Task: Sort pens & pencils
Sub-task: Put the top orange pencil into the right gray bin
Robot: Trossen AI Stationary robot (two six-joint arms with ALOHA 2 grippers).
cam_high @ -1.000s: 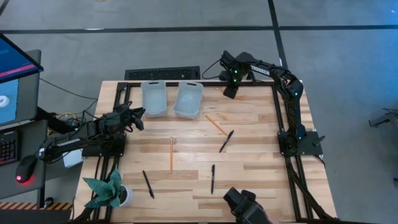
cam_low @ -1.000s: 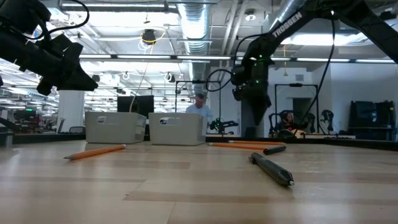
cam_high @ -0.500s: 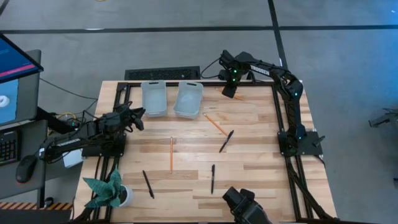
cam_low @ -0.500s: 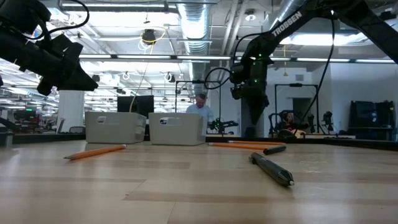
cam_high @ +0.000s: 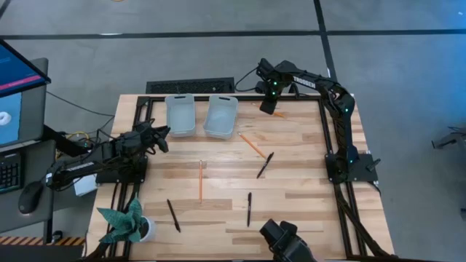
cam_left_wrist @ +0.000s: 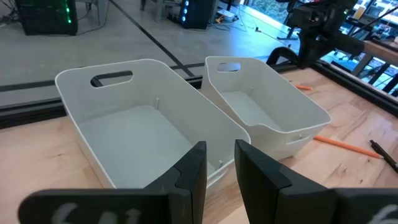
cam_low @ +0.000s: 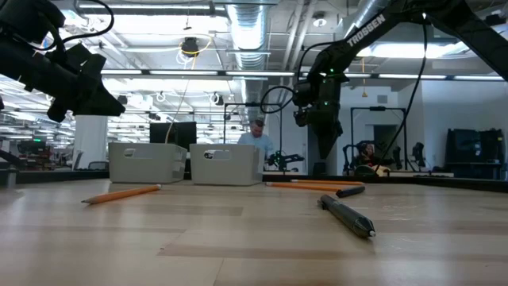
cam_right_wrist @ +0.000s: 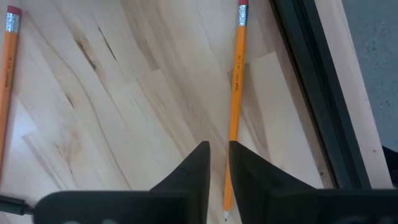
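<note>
Three orange pencils lie flat on the table: one by the far right edge (cam_high: 280, 114) (cam_right_wrist: 235, 106), one right of the bins (cam_high: 253, 145), one mid-table (cam_high: 201, 180). Three black pens lie nearer: (cam_high: 265, 165), (cam_high: 248, 209), (cam_high: 173, 215). My right gripper (cam_high: 268, 108) (cam_right_wrist: 214, 155) hangs above the far-edge pencil, pointing down, its fingers close together with only a slit between them, and touches nothing. My left gripper (cam_high: 160, 135) (cam_left_wrist: 219, 162) waits at the table's left, likewise shut, facing the bins.
Two white bins stand side by side at the far edge, the left one (cam_high: 180, 114) (cam_left_wrist: 124, 124) and the right one (cam_high: 220, 116) (cam_left_wrist: 267, 99). A potted plant (cam_high: 129, 224) sits at the near left corner. A black frame rail (cam_right_wrist: 323, 106) runs beside the far pencil.
My right gripper has drifted a little toward the table's left along the far edge, staying above the table. Pens, pencils and bins lie as before.
</note>
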